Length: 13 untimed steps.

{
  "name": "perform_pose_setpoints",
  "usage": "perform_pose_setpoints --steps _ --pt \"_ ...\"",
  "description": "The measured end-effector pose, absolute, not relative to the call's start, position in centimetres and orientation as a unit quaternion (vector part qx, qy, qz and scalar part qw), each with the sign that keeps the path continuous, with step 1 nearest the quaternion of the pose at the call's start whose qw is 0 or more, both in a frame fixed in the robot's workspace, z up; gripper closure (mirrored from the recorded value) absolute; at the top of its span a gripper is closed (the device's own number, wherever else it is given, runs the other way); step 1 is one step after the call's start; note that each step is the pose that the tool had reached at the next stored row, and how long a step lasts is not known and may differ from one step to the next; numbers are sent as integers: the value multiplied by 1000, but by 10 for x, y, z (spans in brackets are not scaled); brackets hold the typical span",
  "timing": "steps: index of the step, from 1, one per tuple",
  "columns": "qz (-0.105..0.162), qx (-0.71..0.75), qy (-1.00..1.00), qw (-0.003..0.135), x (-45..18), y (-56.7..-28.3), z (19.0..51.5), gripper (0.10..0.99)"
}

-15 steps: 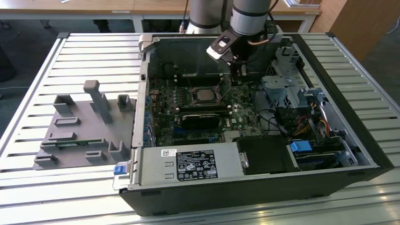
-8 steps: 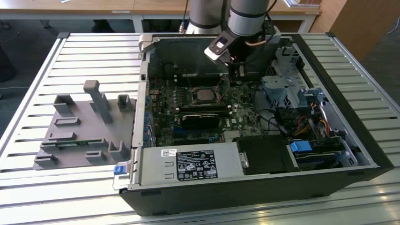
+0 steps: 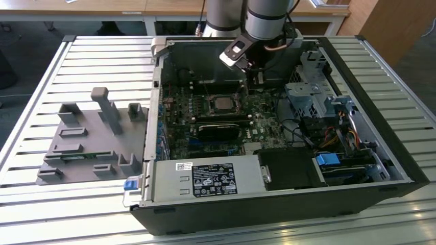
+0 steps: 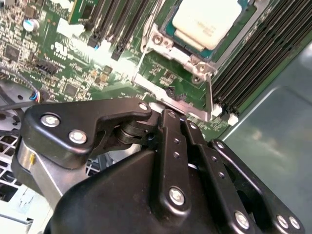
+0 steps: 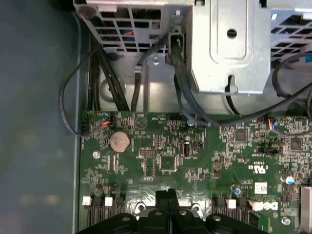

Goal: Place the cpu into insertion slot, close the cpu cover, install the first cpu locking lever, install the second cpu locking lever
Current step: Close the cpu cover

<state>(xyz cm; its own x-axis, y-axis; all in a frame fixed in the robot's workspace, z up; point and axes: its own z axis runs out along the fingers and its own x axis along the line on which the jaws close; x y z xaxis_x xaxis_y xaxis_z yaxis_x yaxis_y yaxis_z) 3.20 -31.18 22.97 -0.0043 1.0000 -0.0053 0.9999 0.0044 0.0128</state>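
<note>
The cpu (image 3: pixel 223 103) lies in the insertion slot (image 3: pixel 210 97) in the middle of the motherboard, its silvery top (image 4: pixel 207 22) facing up. Beside it stands the cpu cover (image 4: pixel 161 41), a thin metal frame that is not yet lowered onto the chip. A thin metal lever (image 4: pixel 210 95) stands at the socket's corner, and a flat metal bar (image 4: pixel 161 95) runs along its edge. My gripper (image 3: pixel 257 83) hangs low inside the case, just beyond the socket toward the exterior view's right. Its black fingers (image 5: pixel 168 197) are pressed together with nothing between them, and the tips (image 4: pixel 163 116) are close to the flat bar.
The open computer case (image 3: pixel 395 168) lies on a slatted metal table. A drive cage (image 5: pixel 229 44) with cables stands beside the gripper. Memory slots (image 4: pixel 253 63) run next to the socket. A power supply (image 3: pixel 208 178) fills the near side. A grey fixture plate (image 3: pixel 89 138) lies at the exterior view's left.
</note>
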Motion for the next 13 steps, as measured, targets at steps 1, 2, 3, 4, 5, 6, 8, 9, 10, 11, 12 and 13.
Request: perform_pose_setpoints --steps 1,2,3,4,5,6,8,9,10,11,12,13 --pt "3 706 709 6 30 -312 230 965" --pt "3 706 709 6 29 -312 229 965" --pt "3 706 709 6 27 -312 229 965" --pt "3 706 709 6 26 -312 229 965" --pt "3 706 709 6 24 -312 229 965" --pt "3 706 709 6 23 -312 229 965" --pt "3 706 709 6 20 -312 229 965" --pt "3 706 709 6 19 -312 229 965" --pt "3 706 709 6 18 -312 228 965" --pt "3 706 709 6 17 -312 228 965" --pt "3 706 709 6 15 -312 228 965" --pt "3 706 709 6 14 -312 228 965"
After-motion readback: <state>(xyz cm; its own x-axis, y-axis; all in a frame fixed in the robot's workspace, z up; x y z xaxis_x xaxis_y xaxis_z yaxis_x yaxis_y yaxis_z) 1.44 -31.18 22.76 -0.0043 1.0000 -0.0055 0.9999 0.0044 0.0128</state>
